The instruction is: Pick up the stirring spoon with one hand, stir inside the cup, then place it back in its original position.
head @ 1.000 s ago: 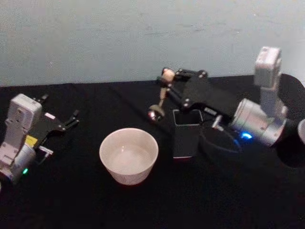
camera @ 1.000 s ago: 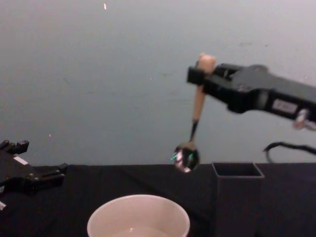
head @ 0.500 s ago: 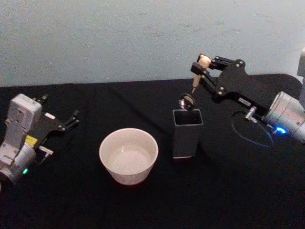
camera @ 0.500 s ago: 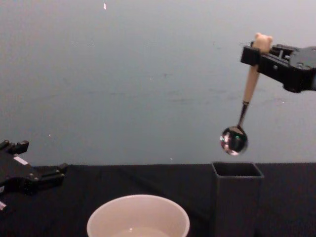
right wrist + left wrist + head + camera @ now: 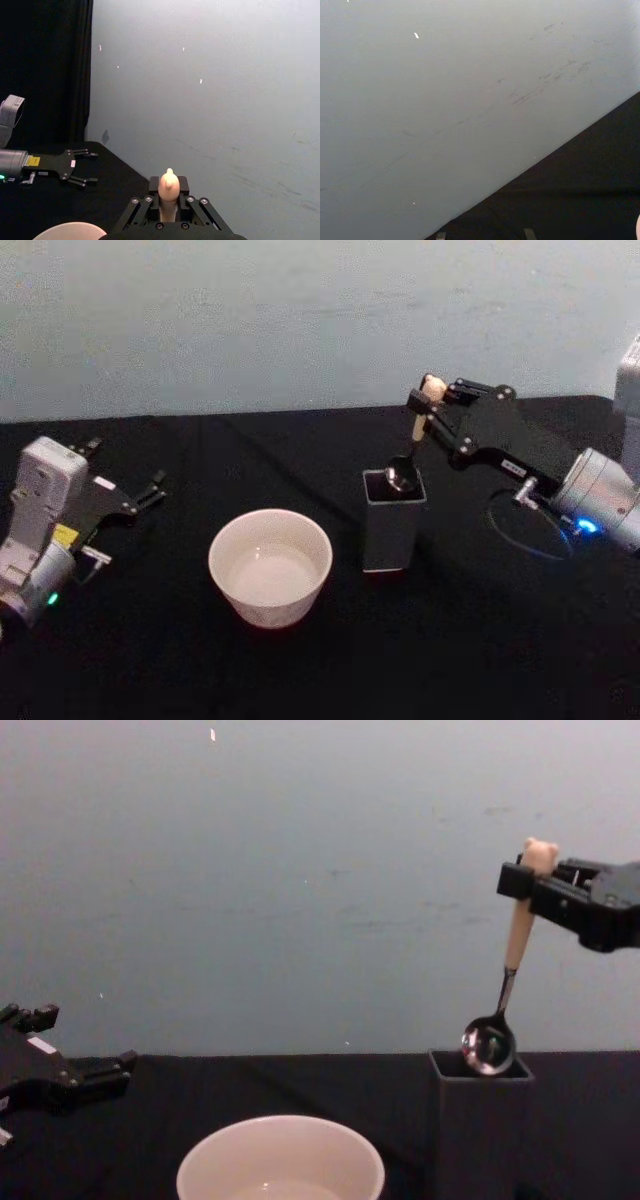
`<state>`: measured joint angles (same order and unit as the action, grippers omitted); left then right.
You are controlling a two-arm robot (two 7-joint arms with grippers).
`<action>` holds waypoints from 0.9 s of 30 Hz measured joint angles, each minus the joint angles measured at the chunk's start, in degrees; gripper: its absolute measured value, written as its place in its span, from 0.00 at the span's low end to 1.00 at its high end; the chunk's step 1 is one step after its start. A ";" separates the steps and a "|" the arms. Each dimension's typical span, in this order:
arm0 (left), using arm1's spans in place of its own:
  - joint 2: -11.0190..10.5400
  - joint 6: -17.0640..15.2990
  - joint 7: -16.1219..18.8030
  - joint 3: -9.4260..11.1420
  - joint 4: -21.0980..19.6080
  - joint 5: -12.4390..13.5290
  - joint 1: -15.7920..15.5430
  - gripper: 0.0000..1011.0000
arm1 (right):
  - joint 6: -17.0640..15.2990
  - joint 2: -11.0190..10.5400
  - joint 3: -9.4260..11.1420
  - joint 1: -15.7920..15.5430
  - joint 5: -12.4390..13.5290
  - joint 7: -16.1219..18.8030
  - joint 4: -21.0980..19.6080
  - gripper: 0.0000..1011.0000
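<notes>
spoon pos: spoon [image 5: 417, 432] hangs near-upright, bear-head end up, bowl end down at the mouth of the holder [image 5: 392, 530]. Chest view puts the bowl about level w/ the holder rim; touching or not, can't tell.
right gripper: right gripper [image 5: 431, 406] reaches in from robot's right, above the holder. Fingers closed on the top of the spoon handle, just under the bear head, which pokes out above them.
left gripper: left gripper [image 5: 157, 490] sits low over the tabletop [image 5: 480, 660] on robot's far left, well apart from the cup. Fingers spread, nothing between them; idle.
cup: cup [image 5: 268, 608] on tabletop, just beside holder on its left, not touching it. Nothing in contact w/ the cup.
step (guess): spoon is lined up over the holder, not the cup, so it's going back in.
handling: spoon prob light & stiff. Thin metal stem + smooth bowl look slippery. Held at the very top it hangs like a pendulum, so the bowl end may swing on fast moves.
grip spot: upper handle below the bear head, as now. It's thicker there, and the head acts as a stop vs sliding down.
risk: bowl clipping the holder rim; holder is tall & narrow, could tip. Cup rim is thin, looks like ceramic, so stir gently.
next move needs: slow, straight vertical travel over the holder mouth.
</notes>
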<state>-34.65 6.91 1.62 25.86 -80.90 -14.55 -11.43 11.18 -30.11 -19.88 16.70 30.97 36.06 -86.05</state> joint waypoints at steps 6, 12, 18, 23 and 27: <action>0.00 0.00 0.00 0.00 0.00 0.00 0.00 0.99 | 0.67 0.88 -0.93 0.87 0.56 2.20 2.66 0.21; 0.00 0.00 0.00 0.00 0.00 0.00 0.00 0.99 | 0.23 1.53 -2.41 2.17 1.71 4.96 6.19 0.21; 0.00 0.00 0.00 0.00 0.00 0.00 0.00 0.99 | -0.25 2.34 -4.19 4.00 1.71 6.48 10.46 0.21; 0.00 0.00 0.00 0.00 0.00 0.00 0.00 0.99 | -0.72 3.23 -5.25 5.32 1.44 6.83 13.76 0.21; 0.00 0.00 0.00 0.00 0.00 0.00 0.00 0.99 | -0.99 3.77 -5.69 5.92 1.24 6.80 15.55 0.21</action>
<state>-34.65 6.91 1.62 25.86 -80.90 -14.55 -11.43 10.19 -26.34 -25.57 22.62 32.21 42.86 -70.50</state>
